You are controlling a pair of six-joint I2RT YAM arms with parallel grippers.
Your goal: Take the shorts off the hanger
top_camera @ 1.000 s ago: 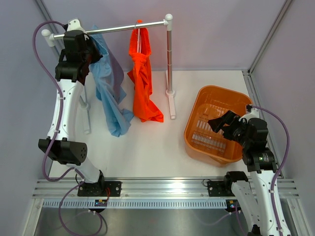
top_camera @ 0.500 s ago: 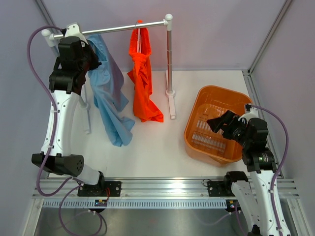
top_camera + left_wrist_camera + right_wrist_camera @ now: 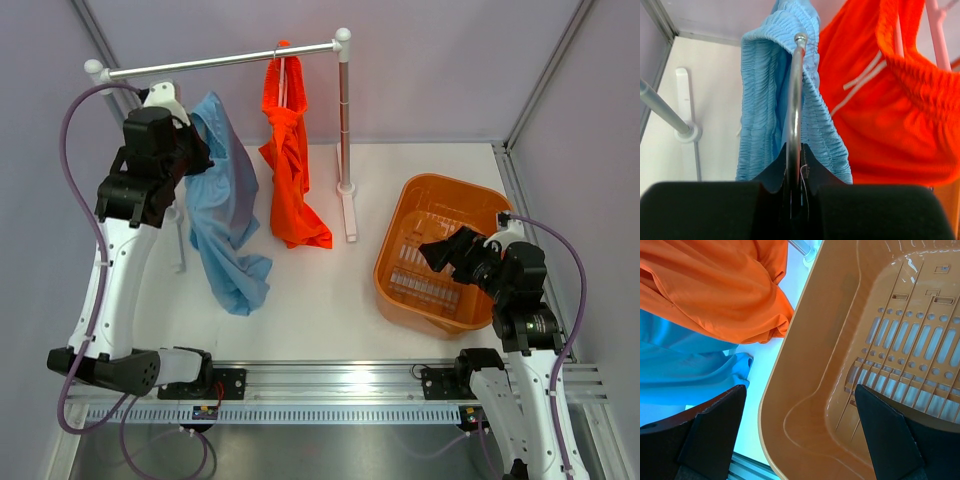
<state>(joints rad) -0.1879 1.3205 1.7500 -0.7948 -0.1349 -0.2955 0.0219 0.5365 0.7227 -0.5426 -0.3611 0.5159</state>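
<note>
**Left arm holds blue shorts by hanger, clear of rail**

Left gripper (image 3: 794, 186) is clamped on the metal hanger hook (image 3: 794, 95); it possibly pinches cloth too, hard to tell. The light blue shorts (image 3: 225, 215) hang from the hook, below the rail (image 3: 220, 62), with the hem reaching the table (image 3: 320, 300). The orange shorts (image 3: 290, 165) hang on the rail. Right gripper (image 3: 447, 254) is spread wide and empty over the basket (image 3: 405, 212).
</note>
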